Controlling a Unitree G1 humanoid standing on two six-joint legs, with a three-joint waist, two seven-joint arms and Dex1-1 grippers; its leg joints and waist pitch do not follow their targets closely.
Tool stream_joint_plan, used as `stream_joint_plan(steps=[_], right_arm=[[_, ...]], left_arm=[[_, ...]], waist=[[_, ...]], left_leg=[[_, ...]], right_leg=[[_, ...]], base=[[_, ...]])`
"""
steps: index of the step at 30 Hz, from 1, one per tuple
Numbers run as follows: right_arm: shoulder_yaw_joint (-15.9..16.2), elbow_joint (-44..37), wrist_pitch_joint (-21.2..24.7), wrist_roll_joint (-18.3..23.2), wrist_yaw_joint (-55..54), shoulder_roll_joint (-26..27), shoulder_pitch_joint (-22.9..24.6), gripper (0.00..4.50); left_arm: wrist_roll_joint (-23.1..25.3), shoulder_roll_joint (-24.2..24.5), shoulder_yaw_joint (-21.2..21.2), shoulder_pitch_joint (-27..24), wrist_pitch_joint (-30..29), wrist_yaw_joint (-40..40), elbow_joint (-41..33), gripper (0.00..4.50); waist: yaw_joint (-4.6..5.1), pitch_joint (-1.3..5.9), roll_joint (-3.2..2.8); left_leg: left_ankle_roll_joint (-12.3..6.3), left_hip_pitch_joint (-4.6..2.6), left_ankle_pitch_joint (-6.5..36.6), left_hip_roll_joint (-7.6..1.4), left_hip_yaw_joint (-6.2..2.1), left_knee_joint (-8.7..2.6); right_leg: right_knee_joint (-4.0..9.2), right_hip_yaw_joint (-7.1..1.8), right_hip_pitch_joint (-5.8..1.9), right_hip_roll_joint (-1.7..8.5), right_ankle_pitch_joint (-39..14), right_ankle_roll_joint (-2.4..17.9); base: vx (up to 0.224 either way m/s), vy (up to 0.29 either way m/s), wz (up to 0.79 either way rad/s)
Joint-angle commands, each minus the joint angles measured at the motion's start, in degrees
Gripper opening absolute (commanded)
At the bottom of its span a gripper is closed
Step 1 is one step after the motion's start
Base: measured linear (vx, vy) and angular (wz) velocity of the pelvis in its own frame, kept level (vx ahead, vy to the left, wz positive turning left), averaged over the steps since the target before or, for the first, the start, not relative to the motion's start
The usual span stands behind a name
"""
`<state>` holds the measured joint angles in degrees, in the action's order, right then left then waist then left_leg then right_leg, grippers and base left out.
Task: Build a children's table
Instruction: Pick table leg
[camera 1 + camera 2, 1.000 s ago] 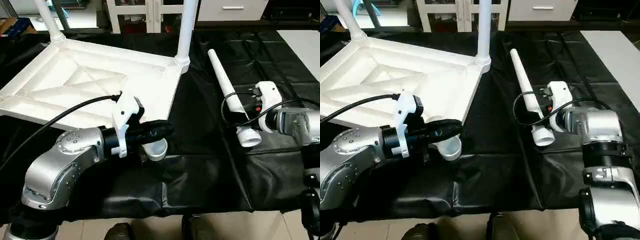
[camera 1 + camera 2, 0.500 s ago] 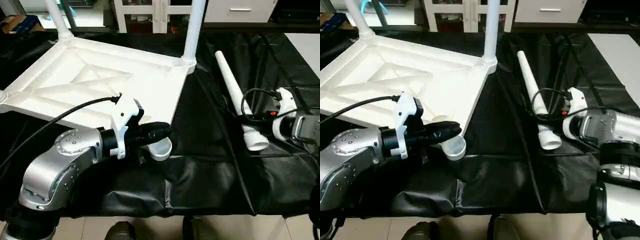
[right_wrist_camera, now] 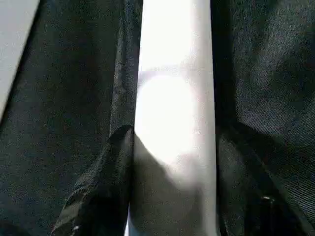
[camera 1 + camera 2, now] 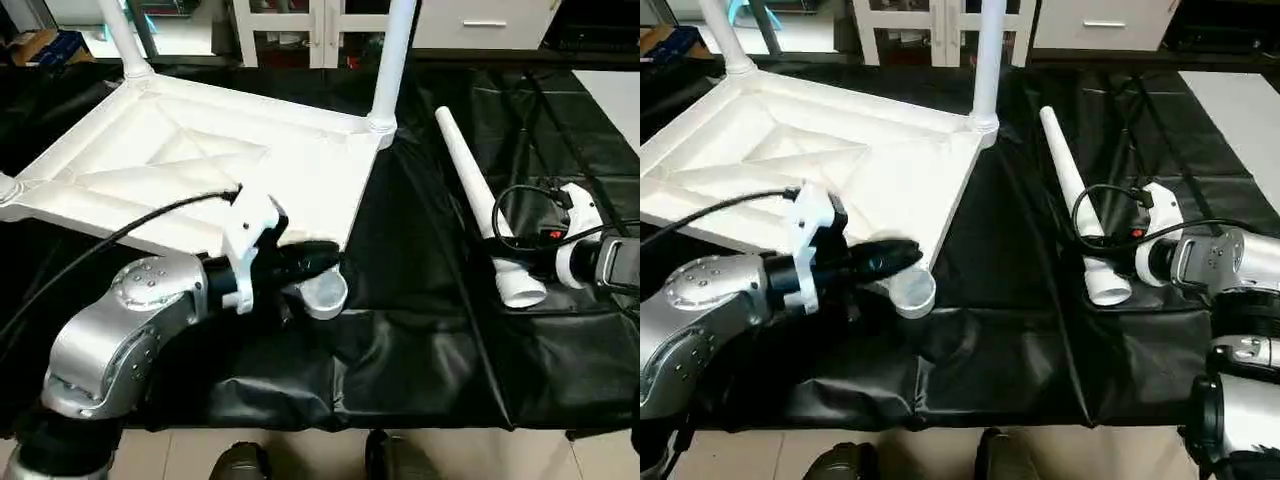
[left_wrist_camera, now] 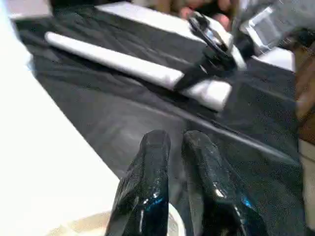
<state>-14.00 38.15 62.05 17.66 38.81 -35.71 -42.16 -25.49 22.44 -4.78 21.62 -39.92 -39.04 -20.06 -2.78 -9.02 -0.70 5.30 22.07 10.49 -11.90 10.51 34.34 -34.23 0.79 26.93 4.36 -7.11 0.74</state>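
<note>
Nearest, the left gripper (image 4: 318,262) reaches in from about eight o'clock, its two black fingers (image 5: 147,187) drawn nearly together with only a narrow gap between them, and they pinch nothing. They lie just above the open corner socket (image 4: 326,293) at the near right corner of the upturned white tabletop (image 4: 190,170), which rests ribs-up on the black-draped bench (image 4: 420,330). Out at three o'clock, the right gripper (image 3: 170,196) sits at the thick near end of a loose leg (image 4: 478,205); its fingers straddle the tube, one on each side, though I cannot tell whether they press the tube or stand just off it. That leg lies flat on the bench, well apart from the tabletop, its near end wide and open, its far end narrowing toward twelve o'clock. Farther back, two legs stand upright in the tabletop's far corner sockets, one (image 4: 392,60) at the far right corner around twelve o'clock and one (image 4: 122,40) at the far left corner near eleven o'clock.
</note>
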Motion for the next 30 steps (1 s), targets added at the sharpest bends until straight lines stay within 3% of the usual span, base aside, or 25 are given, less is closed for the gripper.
stream_joint_plan(steps=[1,4,6,7,9,11,12,13,14,15,16,20,22,25,27,30], right_arm=[[-1.55,-3.55,-2.25,0.51,-1.20,-0.12,1.23,1.88],[-3.55,-10.38,-4.57,3.01,-0.01,0.99,2.21,1.88],[-4.99,-18.88,-6.18,6.11,2.33,2.23,4.27,1.88],[-5.61,-21.20,-6.76,7.19,2.99,2.68,4.90,1.88],[-6.21,-23.62,-6.99,7.87,2.97,2.99,5.72,1.88],[-8.22,-28.56,-8.45,8.79,1.16,4.23,7.67,1.87],[-10.00,-32.14,-10.39,10.03,0.25,5.59,9.12,1.87],[-10.58,-33.58,-11.20,10.74,0.40,6.16,9.65,1.87],[-11.84,-37.07,-13.08,12.53,0.84,7.51,10.98,1.87],[-11.77,-40.39,-14.25,13.39,1.53,8.14,12.44,1.87],[-11.57,-42.57,-14.94,13.88,2.00,8.45,13.44,1.87],[-7.95,-50.20,-19.31,13.14,3.88,9.61,17.18,1.87],[-7.34,-51.05,-19.76,13.03,3.98,9.74,17.54,1.87],[1.79,-56.73,-24.90,8.45,7.75,7.17,20.54,1.87],[4.94,-57.72,-26.82,6.13,8.28,5.82,20.93,1.87],[6.67,-57.90,-28.71,4.32,8.82,4.80,20.93,1.87]], left_arm=[[1.95,-2.33,2.65,2.00,2.17,5.49,3.11,0.74],[2.16,-6.34,5.50,4.48,3.21,11.27,5.88,0.74],[-0.86,-9.80,7.64,5.95,2.80,13.40,6.01,0.74],[-1.89,-10.67,8.07,6.30,2.81,13.68,5.87,1.00],[-3.64,-11.81,8.54,6.60,2.37,13.73,5.40,1.06],[-7.47,-14.54,9.47,7.11,1.69,13.72,4.40,1.13],[-9.36,-16.36,10.16,7.62,1.79,14.10,4.10,1.45],[-9.94,-16.95,10.46,7.89,1.71,14.45,4.14,1.45],[-11.07,-18.35,11.19,8.61,1.48,15.51,4.34,1.52],[-11.66,-19.11,11.38,9.29,1.48,15.79,4.57,1.52],[-12.00,-19.54,11.44,9.72,1.50,15.86,4.70,1.55],[-15.67,-22.93,11.65,12.78,0.95,15.87,5.82,1.93],[-16.44,-23.23,11.54,13.21,0.85,15.83,6.00,2.17],[-19.97,-25.27,10.66,15.79,-1.35,15.58,6.58,2.35],[-20.83,-25.58,10.71,16.71,-1.89,15.43,6.95,2.48],[-22.43,-25.72,11.39,17.35,-2.82,15.50,7.00,2.80]], waist=[[0.10,5.30,1.39],[0.05,5.47,1.60],[0.19,5.46,1.81],[0.15,5.68,1.82],[0.25,5.63,1.87],[0.16,5.47,1.75],[0.03,5.36,1.56],[-0.13,5.43,1.18],[-0.13,5.49,1.39],[-0.33,5.44,0.81],[-0.32,5.42,1.03],[-0.57,5.22,0.66],[-0.47,5.16,0.90],[-0.38,5.23,0.87],[-0.29,5.24,0.93],[-0.23,5.23,1.11]], left_leg=[[-5.30,-0.52,5.34,0.50,1.07,-2.97],[-5.94,-0.35,4.67,0.56,0.96,-2.90],[-6.67,-0.09,3.57,0.65,0.88,-2.93],[-7.44,-0.27,3.17,0.49,0.91,-2.75],[-8.93,-0.22,2.20,0.51,0.87,-2.70],[-9.16,-0.26,2.51,0.50,0.96,-2.71],[-8.93,-0.22,2.62,0.53,0.98,-2.75],[-8.82,-0.40,3.16,0.41,0.95,-2.76],[-8.86,-0.39,3.48,0.34,0.95,-2.81],[-8.76,-0.42,3.70,0.26,0.82,-2.88],[-8.85,-0.47,3.90,0.26,0.91,-2.85],[-7.35,-0.37,6.02,0.37,0.67,-3.14],[-6.68,-0.17,6.43,0.56,0.63,-3.20],[-5.86,-0.02,6.63,0.53,0.50,-3.20],[-5.79,0.04,6.48,0.56,0.44,-3.15],[-6.23,0.00,6.41,0.67,0.52,-3.07]], right_leg=[[3.23,-0.90,-4.67,0.69,-11.38,14.46],[3.10,-0.89,-4.91,0.79,-10.53,13.92],[2.97,-0.86,-5.10,0.80,-9.53,13.77],[2.73,-0.95,-5.07,0.91,-8.14,14.03],[2.76,-0.82,-4.88,0.92,-8.08,14.43],[3.10,-0.76,-4.66,0.82,-9.90,14.47],[3.21,-0.81,-4.62,0.84,-10.44,14.16],[3.26,-0.79,-4.47,0.87,-11.00,14.10],[3.34,-0.70,-4.45,0.73,-11.11,13.80],[3.33,-0.67,-4.42,0.81,-11.20,13.69],[3.52,-0.67,-4.37,0.69,-11.26,13.35],[3.88,-0.52,-4.42,0.87,-15.02,11.61],[4.02,-0.51,-4.51,0.81,-16.08,10.71],[4.05,-0.57,-4.63,0.83,-15.97,9.81],[3.99,-0.58,-4.58,0.90,-15.69,9.46],[4.01,-0.64,-4.59,0.80,-15.66,9.70]], base=[[0.000,0.000,0.00],[0.000,0.000,0.00],[0.000,0.000,0.00],[0.000,0.000,0.00],[0.000,0.000,0.00],[0.000,0.000,0.00],[0.000,0.000,0.00],[0.000,0.000,0.00],[0.000,0.000,0.00],[0.000,0.000,0.00],[0.000,0.000,0.00],[0.000,0.000,0.00],[0.000,0.000,0.00],[0.000,0.000,0.00],[0.000,0.000,0.00],[0.000,0.000,0.00]])
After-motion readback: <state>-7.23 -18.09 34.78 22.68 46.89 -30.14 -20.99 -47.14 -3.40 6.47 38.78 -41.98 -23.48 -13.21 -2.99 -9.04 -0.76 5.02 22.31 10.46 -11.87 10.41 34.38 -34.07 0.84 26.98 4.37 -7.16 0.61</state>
